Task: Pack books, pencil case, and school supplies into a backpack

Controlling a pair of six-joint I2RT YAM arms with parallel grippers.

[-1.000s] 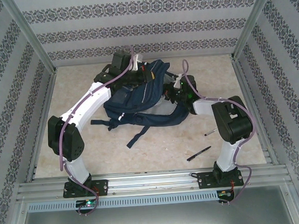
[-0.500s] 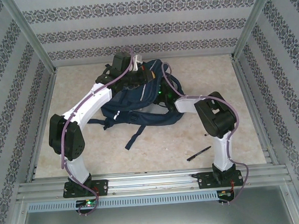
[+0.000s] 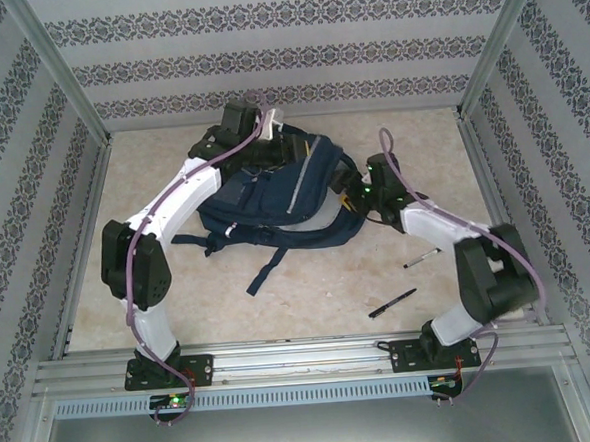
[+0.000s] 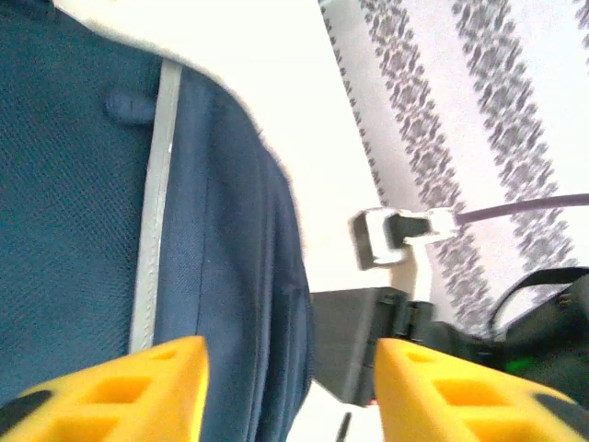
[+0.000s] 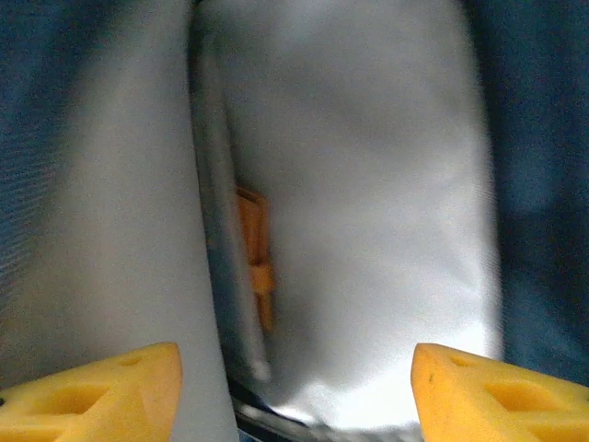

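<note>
The black pen [image 3: 392,303] lies on the bench [image 3: 310,300] nearest me, well behind the right hand [image 5: 294,368]. I read that hand as wide and empty, facing pale lining inside the backpack [image 3: 274,197], with an orange piece [image 5: 256,249] straight ahead. Farther off, the left hand [image 4: 290,368] stands spread, gripping nothing, with navy fabric beside its left finger.

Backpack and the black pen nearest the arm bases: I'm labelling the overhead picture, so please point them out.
backpack [image 3: 262,199], top external view, navy front panel.
black pen [image 3: 392,303], top external view, middle of its barrel.
</note>
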